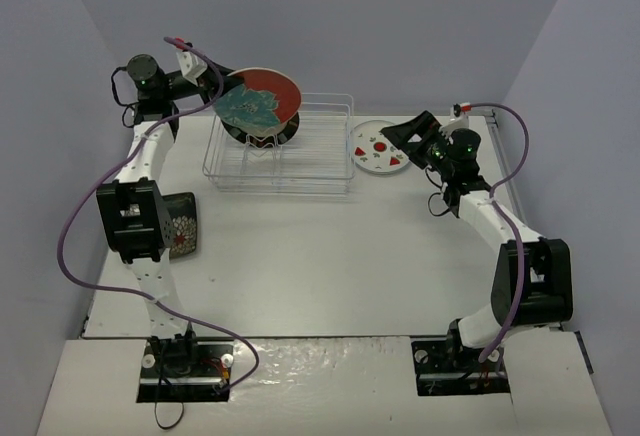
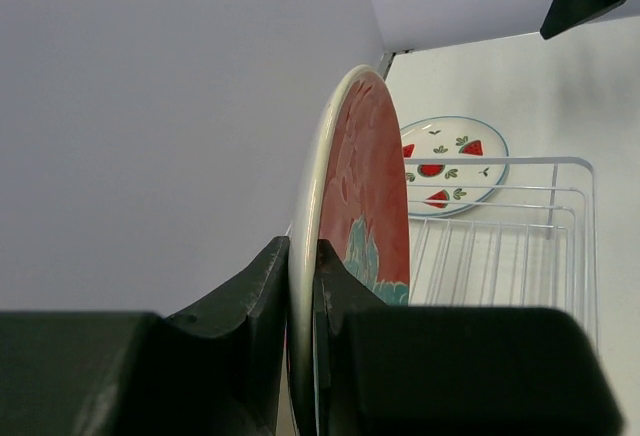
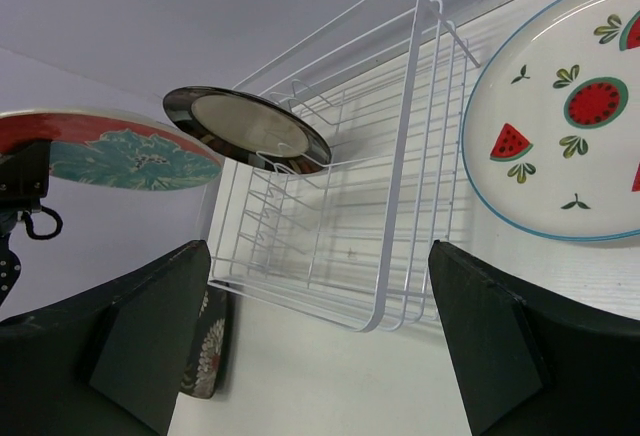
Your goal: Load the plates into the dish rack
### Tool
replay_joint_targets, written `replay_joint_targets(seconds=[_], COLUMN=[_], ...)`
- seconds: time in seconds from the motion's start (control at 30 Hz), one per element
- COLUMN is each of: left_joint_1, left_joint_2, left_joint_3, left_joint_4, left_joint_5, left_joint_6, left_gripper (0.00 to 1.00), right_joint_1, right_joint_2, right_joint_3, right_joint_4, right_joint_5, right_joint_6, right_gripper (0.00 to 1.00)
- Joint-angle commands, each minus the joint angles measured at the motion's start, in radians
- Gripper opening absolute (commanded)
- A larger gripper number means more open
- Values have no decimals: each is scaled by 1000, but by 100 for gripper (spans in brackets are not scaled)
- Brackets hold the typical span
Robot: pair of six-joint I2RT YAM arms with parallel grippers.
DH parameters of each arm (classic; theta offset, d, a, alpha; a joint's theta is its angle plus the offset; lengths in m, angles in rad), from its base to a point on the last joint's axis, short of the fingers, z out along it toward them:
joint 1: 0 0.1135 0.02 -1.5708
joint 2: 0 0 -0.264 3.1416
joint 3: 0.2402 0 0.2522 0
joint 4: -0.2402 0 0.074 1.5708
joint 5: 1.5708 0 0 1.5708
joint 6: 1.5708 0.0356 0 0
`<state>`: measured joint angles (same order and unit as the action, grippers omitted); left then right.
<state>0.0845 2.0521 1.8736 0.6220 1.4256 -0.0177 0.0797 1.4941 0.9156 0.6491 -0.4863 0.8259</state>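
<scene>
My left gripper [image 1: 222, 91] is shut on the left rim of the red-and-teal plate [image 1: 258, 101] and holds it on edge above the left end of the dish rack [image 1: 300, 161]. In the left wrist view both fingers clamp the plate [image 2: 360, 196] at my left gripper [image 2: 303, 286]. The black-rimmed plate [image 1: 285, 134] stands in the rack just behind it. The white plate with red spots [image 1: 372, 148] lies flat right of the rack. My right gripper [image 1: 408, 136] hangs open and empty over its right edge. The black floral plate [image 1: 184, 224] lies at the left, partly hidden by my left arm.
The right wrist view shows my right gripper [image 3: 318, 251] wide open, facing the rack [image 3: 400, 206], with the black-rimmed plate [image 3: 245, 128], the red-and-teal plate [image 3: 120, 151], the white plate [image 3: 570, 126] and the floral plate [image 3: 205, 356]. Walls close in at the back and both sides.
</scene>
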Motion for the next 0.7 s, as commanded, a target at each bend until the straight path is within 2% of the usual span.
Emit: replay_joint_targets(seconds=[0.0,0.23,0.67], left_joint_1=[3,1,-6], left_joint_2=[-75,-20,82], left_joint_3=[49,60,55], left_joint_4=[208,128,200], left_joint_5=[0,-17,-11], left_joint_6=[133,259,216], left_gripper=[0,0,0], right_joint_1=[6,7,14], right_joint_2=[1,35,136], right_joint_3=[69,103,153], right_joint_4=[29,2,30], right_joint_5=[15,3,-41], right_joint_6=[-37,-44,-13], right_gripper=[88,87,86])
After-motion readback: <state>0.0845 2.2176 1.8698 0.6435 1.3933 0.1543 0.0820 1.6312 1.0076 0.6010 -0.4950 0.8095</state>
